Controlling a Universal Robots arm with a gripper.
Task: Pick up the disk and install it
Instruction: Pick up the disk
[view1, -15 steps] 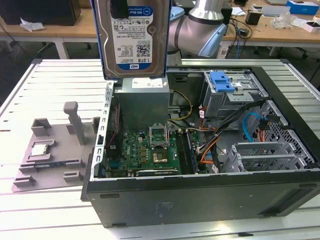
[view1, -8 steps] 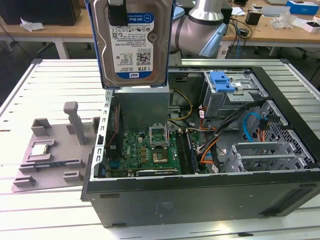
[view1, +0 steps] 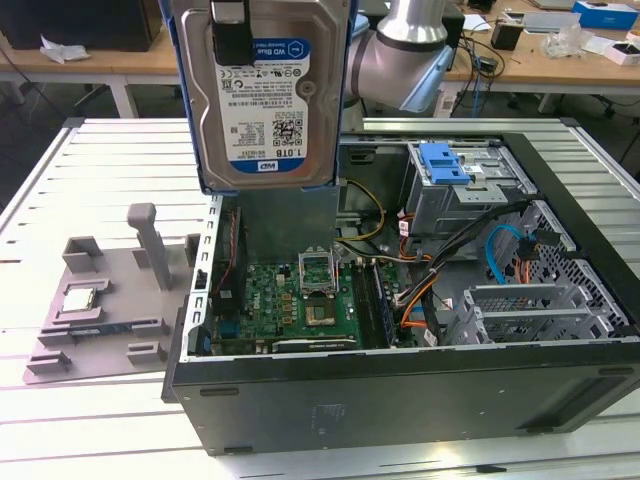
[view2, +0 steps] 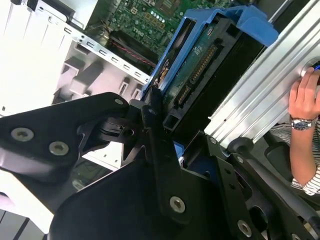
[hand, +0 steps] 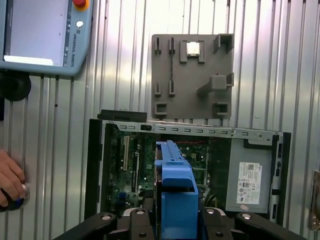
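The disk (view1: 265, 95), a silver hard drive with a white-and-blue label in a blue plastic carrier, hangs upright in the air above the open computer case (view1: 400, 390). In the exterior view it is over the case's left side, above the motherboard (view1: 300, 300). My gripper (hand: 175, 222) is shut on the disk, with its black fingers (view2: 152, 125) clamped on either side of the carrier. In the first wrist view the blue carrier edge of the disk (hand: 175, 185) points down toward the case interior. In the second wrist view the disk (view2: 200, 65) shows its connector side.
A grey fixture plate (view1: 110, 300) holding a small silver chip (view1: 80, 297) lies on the slatted table at the exterior view's left of the case. A blue bracket (view1: 445, 162) sits in the drive bay. Cables cross the case. A teach pendant (hand: 45, 35) and a person's hand (hand: 10, 185) are nearby.
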